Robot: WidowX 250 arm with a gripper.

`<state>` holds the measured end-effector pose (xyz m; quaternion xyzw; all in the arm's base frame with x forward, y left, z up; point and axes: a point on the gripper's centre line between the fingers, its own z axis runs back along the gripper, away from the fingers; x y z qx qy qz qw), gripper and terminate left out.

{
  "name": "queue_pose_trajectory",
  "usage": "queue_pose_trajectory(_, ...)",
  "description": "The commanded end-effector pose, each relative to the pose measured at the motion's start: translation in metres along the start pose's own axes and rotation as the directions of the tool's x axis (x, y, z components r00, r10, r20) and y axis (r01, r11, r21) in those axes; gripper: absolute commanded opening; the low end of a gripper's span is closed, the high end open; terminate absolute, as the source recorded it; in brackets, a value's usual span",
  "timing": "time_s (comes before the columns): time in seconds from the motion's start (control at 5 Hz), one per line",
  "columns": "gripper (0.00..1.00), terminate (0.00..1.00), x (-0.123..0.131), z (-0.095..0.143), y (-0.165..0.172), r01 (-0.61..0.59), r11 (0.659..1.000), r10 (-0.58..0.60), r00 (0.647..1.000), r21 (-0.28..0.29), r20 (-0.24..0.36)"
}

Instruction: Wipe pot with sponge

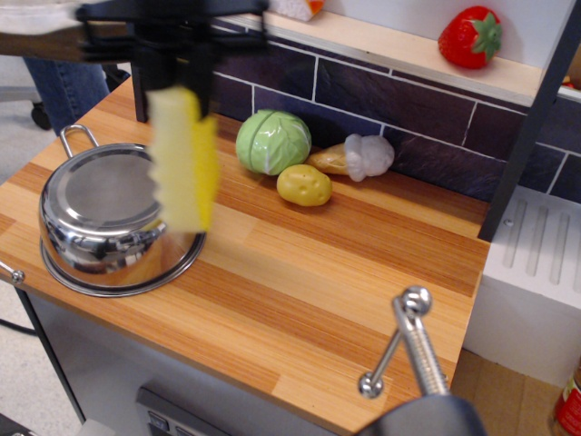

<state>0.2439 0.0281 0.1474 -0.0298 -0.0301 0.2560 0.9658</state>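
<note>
The shiny steel pot (100, 218) sits upside down at the left of the wooden counter, flat matte face up, with its wire loop handle (77, 136) at the far left. My gripper (177, 77) is shut on the top of the yellow sponge (184, 159). The sponge hangs upright in the air over the pot's right edge and hides part of it. The image is blurred, so I cannot tell whether the sponge touches the pot.
A green cabbage (272, 141), a yellow potato (304, 184) and a toy ice cream cone lie by the tiled back wall. A strawberry (470, 38) sits on the shelf. A metal clamp (408, 350) stands at the front right, with a white drainer (536, 263) beyond.
</note>
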Motion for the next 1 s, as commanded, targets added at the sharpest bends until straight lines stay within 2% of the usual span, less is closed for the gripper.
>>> queue_pose_trajectory(0.0,0.0,0.0,0.027,-0.001,0.031,0.005,0.999,-0.001,0.997,-0.05,0.081)
queue_pose_trajectory(0.2,0.0,0.0,0.022,-0.027,0.032,0.006,0.998,-0.002,0.997,-0.06,0.076)
queue_pose_trajectory(0.4,0.0,0.0,0.023,-0.037,0.05,-0.013,0.999,0.016,0.997,-0.032,0.074)
queue_pose_trajectory(0.6,0.0,0.0,0.02,-0.017,0.073,-0.032,0.999,0.034,0.997,-0.025,0.073)
queue_pose_trajectory(0.8,0.0,1.0,0.015,-0.01,0.098,-0.042,0.999,0.038,0.991,0.029,0.128)
